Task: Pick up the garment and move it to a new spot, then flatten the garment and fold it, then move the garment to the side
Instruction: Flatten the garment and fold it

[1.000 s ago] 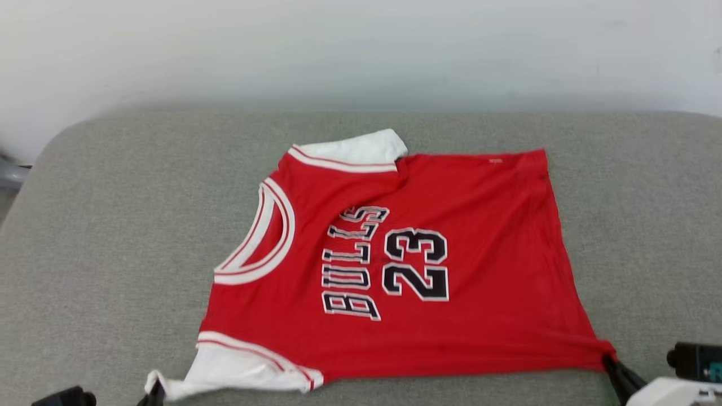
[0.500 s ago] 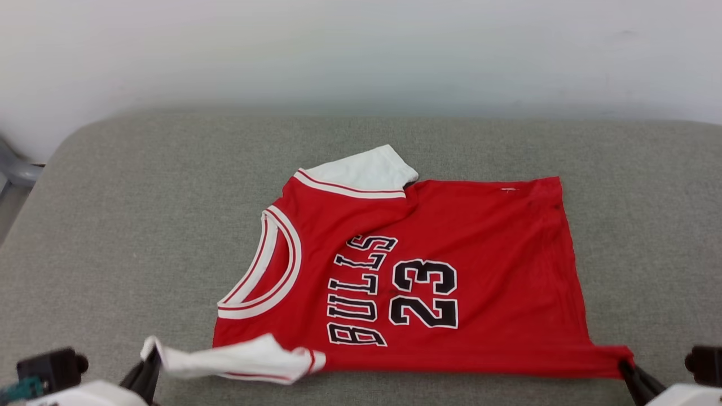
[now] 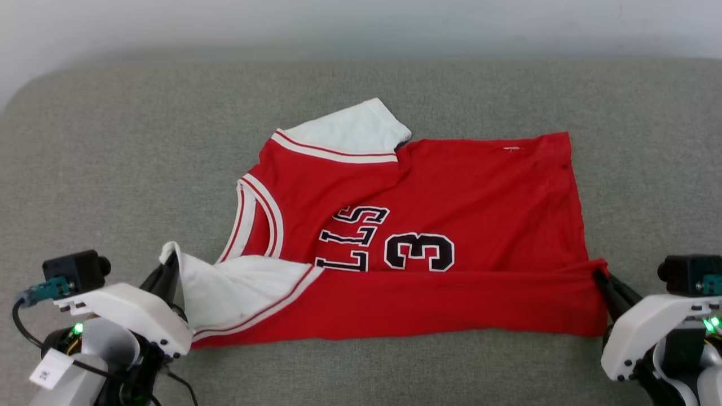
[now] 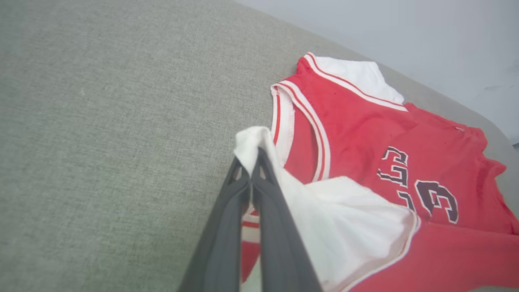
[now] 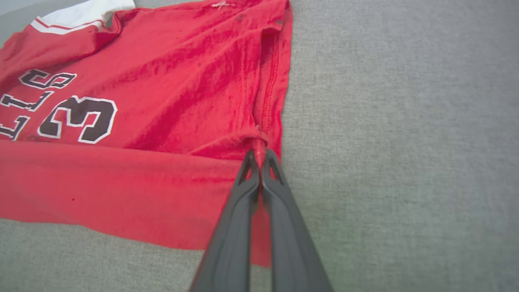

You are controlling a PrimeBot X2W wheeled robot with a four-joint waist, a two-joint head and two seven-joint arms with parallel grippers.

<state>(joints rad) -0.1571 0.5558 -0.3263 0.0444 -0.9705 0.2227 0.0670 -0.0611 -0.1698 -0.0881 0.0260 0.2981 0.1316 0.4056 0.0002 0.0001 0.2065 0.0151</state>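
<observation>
Red Bulls jersey (image 3: 462,186) part-folded on a grey fabric surface (image 3: 113,141)
The left gripper (image 3: 169,269) is clenched on the near white sleeve (image 3: 237,287) and the right gripper (image 3: 601,279) on the near hem corner. The near edge lies doubled over the lettering (image 3: 355,237).

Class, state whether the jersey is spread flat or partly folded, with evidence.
Partly folded: the garment has its near edge, held by left pincer and right pincer, laid over its front, hiding some lettering.

Garment (image 3: 479,186) lies on cushion (image 3: 113,158), its near edge folded over onto itself. My left gripper (image 3: 169,269) sits at garment's near-left corner, right gripper (image 3: 599,277) at near-right corner.
</observation>
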